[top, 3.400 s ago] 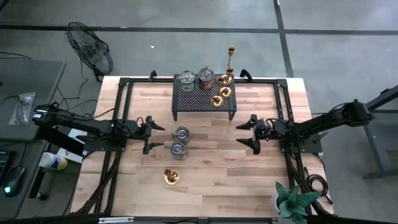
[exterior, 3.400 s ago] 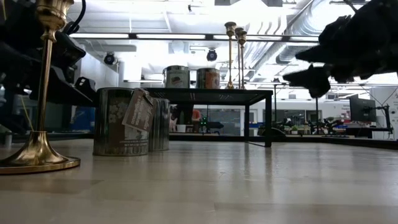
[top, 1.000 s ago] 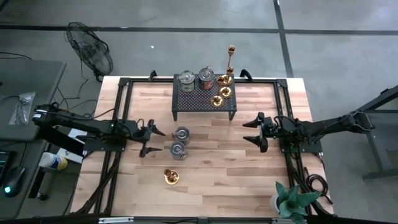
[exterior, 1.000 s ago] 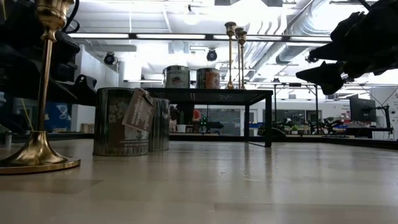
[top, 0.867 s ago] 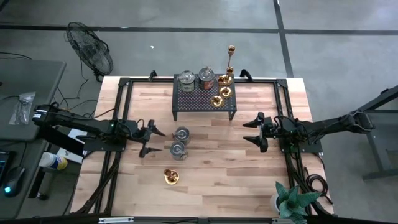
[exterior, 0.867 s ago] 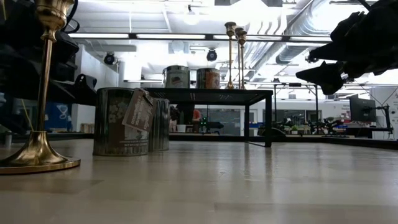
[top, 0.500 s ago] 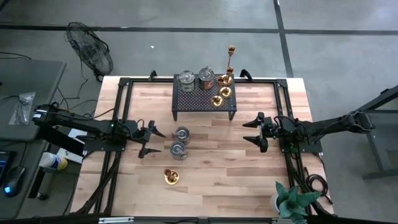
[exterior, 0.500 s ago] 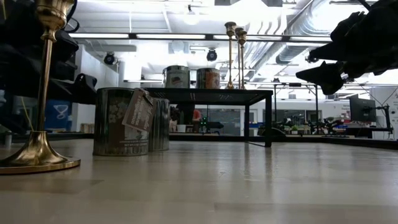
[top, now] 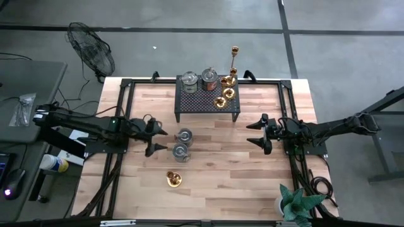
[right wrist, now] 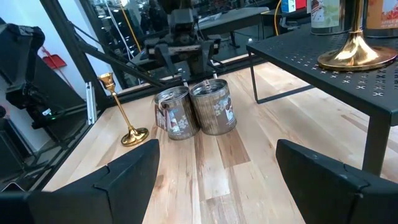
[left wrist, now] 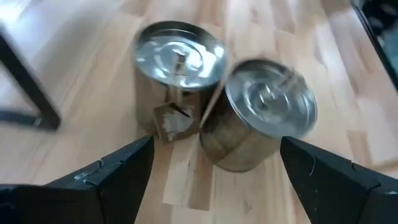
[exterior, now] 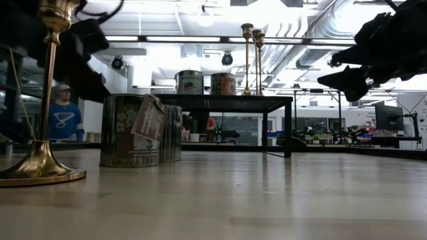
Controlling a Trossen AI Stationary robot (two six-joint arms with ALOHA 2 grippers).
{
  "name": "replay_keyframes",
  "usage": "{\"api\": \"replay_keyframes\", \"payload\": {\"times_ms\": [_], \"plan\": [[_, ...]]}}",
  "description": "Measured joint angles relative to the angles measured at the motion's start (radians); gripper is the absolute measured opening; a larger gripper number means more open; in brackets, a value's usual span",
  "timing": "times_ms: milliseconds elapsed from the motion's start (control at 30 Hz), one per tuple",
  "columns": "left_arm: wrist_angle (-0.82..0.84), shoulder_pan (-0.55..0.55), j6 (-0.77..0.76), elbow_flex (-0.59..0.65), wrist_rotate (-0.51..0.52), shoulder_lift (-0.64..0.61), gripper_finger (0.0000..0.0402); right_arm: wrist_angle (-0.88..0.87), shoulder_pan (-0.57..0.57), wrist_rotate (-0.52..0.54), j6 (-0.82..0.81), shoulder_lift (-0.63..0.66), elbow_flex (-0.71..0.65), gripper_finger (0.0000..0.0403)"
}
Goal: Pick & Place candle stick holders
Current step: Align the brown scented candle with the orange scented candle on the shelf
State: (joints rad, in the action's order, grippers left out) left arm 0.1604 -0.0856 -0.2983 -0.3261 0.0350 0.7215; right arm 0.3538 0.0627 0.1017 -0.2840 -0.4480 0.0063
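Two squat silvery cups [top: 182, 142] stand side by side on the table's middle; a paper tag hangs on one [left wrist: 169, 122]. My left gripper [top: 161, 140] hovers open just left of them, slanting down, with both cups ahead of its fingers [left wrist: 216, 142]. A slender brass candlestick [top: 174, 180] stands on its round base nearer the front edge. Two more silvery cups [top: 199, 79] and several brass holders [top: 225, 92] stand on the black perforated stand [top: 197, 101]. My right gripper [top: 251, 135] waits open and level at the right.
A green potted plant [top: 295, 205] sits at the front right corner. The stand's legs [right wrist: 372, 140] rise close to my right gripper. A person in a blue shirt [exterior: 63, 113] stands in the room beyond the table. Bare wood lies between the cups and my right gripper.
My left gripper has risen, rolled about its own axis and edged toward the two silvery cups, still open. In the low view its dark bulk has lifted, uncovering the person behind. The cups and candlesticks have stayed put.
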Motion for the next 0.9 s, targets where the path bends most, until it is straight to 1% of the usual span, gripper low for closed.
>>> {"api": "replay_keyframes", "payload": {"times_ms": [133,233,333,433,533,700,900], "plan": [[0.162,0.000,-0.198,-0.132,0.091,0.071,0.0344,0.000,0.000,0.000,0.000,0.000,0.000,0.0316],[0.304,0.001,-0.321,-0.252,0.147,0.158,0.0344,0.000,0.000,0.000,0.000,0.000,0.000,0.0316],[0.403,0.001,-0.432,-0.365,0.157,0.263,0.0344,0.000,0.000,0.000,0.000,0.000,0.000,0.0316],[0.439,0.001,-0.519,-0.468,0.148,0.379,0.0344,0.000,0.000,0.000,0.000,0.000,0.000,0.0316],[0.462,0.001,-0.580,-0.560,0.133,0.489,0.0344,0.000,0.000,0.000,0.000,0.000,0.000,0.0316],[0.497,0.023,-0.649,-0.692,0.099,0.634,0.0344,0.000,0.000,0.000,0.000,0.000,0.000,0.0316],[0.607,0.042,-0.654,-0.817,0.088,0.760,0.0344,0.000,0.000,0.000,0.000,0.000,0.000,0.0316]]}}
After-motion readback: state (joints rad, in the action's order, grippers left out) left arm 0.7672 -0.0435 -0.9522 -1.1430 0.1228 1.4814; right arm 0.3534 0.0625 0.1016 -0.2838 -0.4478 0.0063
